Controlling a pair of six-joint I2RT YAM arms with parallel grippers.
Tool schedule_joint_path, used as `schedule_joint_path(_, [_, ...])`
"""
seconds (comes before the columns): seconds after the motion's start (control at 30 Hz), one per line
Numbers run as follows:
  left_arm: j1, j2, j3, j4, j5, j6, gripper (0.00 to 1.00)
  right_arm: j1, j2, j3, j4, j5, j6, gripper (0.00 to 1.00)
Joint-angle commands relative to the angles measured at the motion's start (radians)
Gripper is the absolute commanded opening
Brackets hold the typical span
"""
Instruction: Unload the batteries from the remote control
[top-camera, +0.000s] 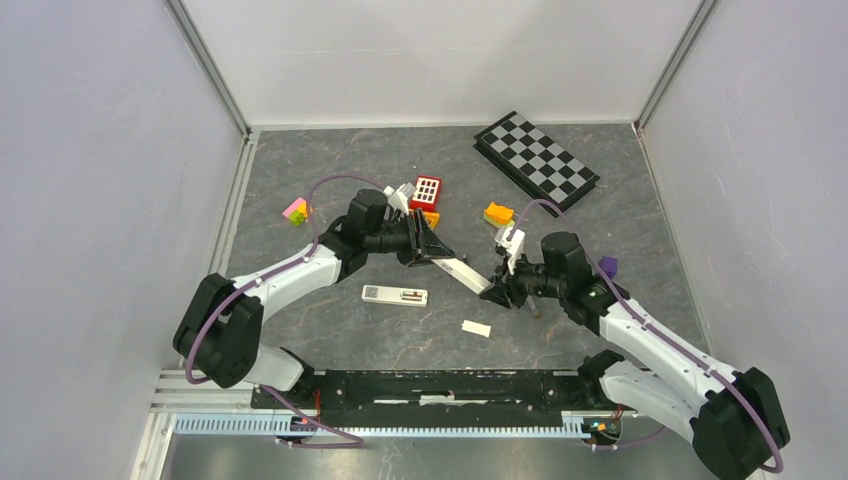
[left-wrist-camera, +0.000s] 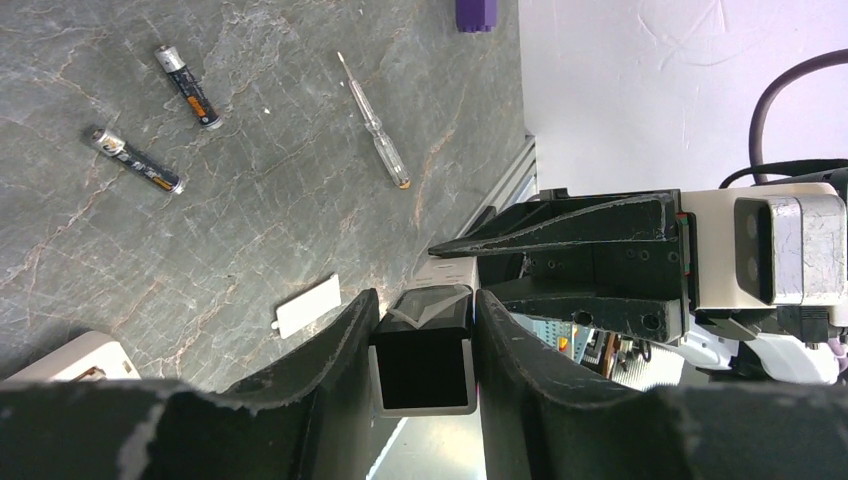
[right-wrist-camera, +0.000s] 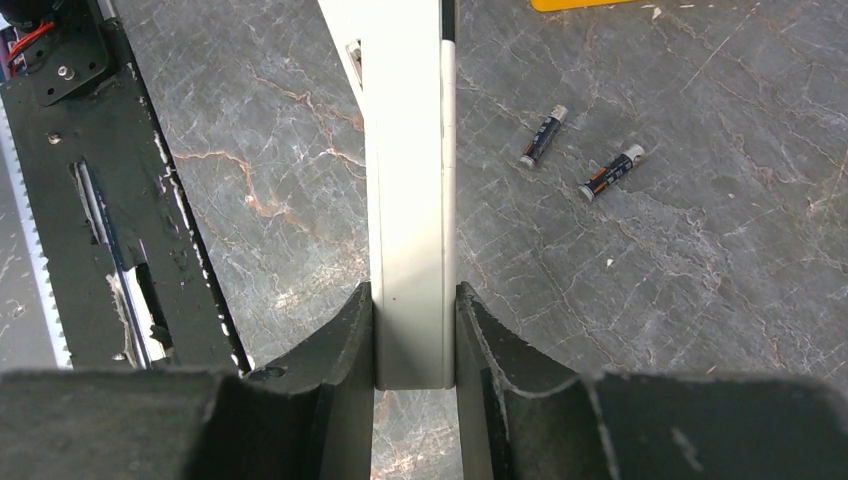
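Note:
A white remote (top-camera: 465, 272) hangs above the table, held between both grippers. My left gripper (top-camera: 438, 254) is shut on its dark end (left-wrist-camera: 425, 345). My right gripper (top-camera: 497, 292) is shut on the other end, which shows as a white bar (right-wrist-camera: 410, 200) in the right wrist view. Two batteries lie loose on the table, both in the left wrist view (left-wrist-camera: 133, 160) (left-wrist-camera: 188, 87) and in the right wrist view (right-wrist-camera: 543, 136) (right-wrist-camera: 611, 172). A small white cover (top-camera: 476, 328) lies on the table and also shows in the left wrist view (left-wrist-camera: 308, 306).
A second white remote (top-camera: 395, 294) lies flat near the front. A thin grey rod-like tool (left-wrist-camera: 374, 122) lies by the batteries. A chessboard (top-camera: 536, 160), a red keypad box (top-camera: 426, 191), an orange block (top-camera: 498, 213), a pink-yellow block (top-camera: 295, 211) and a purple piece (top-camera: 607, 267) stand around.

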Motion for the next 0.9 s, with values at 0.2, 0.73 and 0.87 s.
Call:
schedule_joint_path(0.2, [0.003,-0.005,0.015,-0.032,-0.004,0.008,0.02,-0.003,0.028,0.037,0.045,0.079,0.05,0.25])
schedule_joint_path(0.73, [0.004,0.003,-0.013,-0.048,-0.101,-0.219,0.02,0.147,-0.073,0.033,0.054,0.379,-0.089,0.87])
schedule_joint_path(0.87, [0.004,0.005,-0.017,-0.048,-0.111,-0.275,0.02,0.336,-0.074,-0.038,0.155,0.559,-0.209,0.88])
